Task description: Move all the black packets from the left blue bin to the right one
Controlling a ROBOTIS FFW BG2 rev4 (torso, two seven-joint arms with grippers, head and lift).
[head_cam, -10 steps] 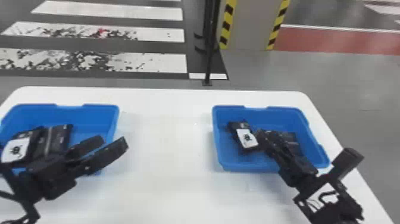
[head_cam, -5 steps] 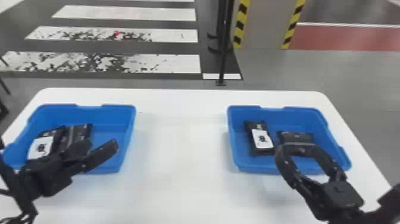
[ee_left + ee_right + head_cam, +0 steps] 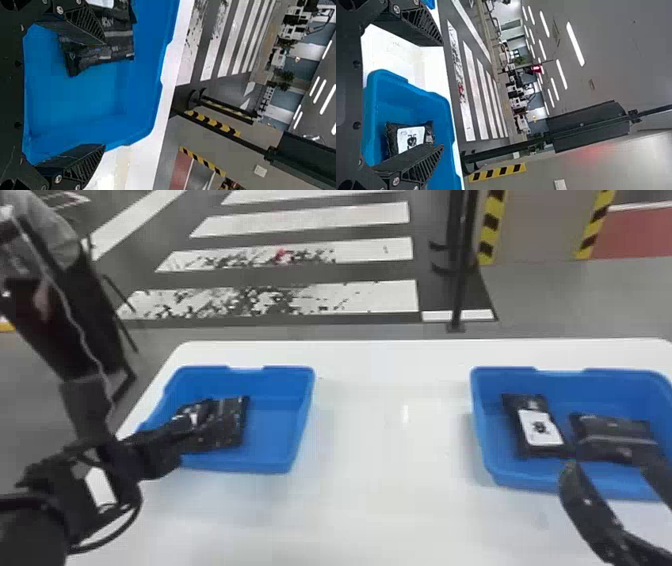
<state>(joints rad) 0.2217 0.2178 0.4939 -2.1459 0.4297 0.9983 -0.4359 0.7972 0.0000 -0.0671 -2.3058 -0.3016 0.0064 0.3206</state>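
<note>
Step in hand looks like picking the next packet out of the left blue plastic bin [image 3: 240, 466]. Left hand [image 3: 104, 94] is at that bin, fingers wide apart, nothing clamped; one finger overlaps the packets in the wrist view. At least one flat black shiny packet [image 3: 227, 425] lies in the bin, left of its middle, with a white-labelled packet [image 3: 196, 416] beside it. Arm covers part of that group in the head view, so I can't give a firm count. Right blue plastic bin [image 3: 520, 482] sits well to the right of the left bin on the same white surface [image 3: 390, 450]. It holds a black packet with a white label [image 3: 540, 429] and a plain black packet [image 3: 610, 435]. Right hand [image 3: 442, 95] is at the near side of that bin, fingers apart and empty. Job reads as partway. Next move: shift left hand over one packet so it sits between the fingers, square up, then close. Risk: packets lie close together, so it could nip two or shove the neighbour. Wrappers look slick; get a deep bite before lifting.
</note>
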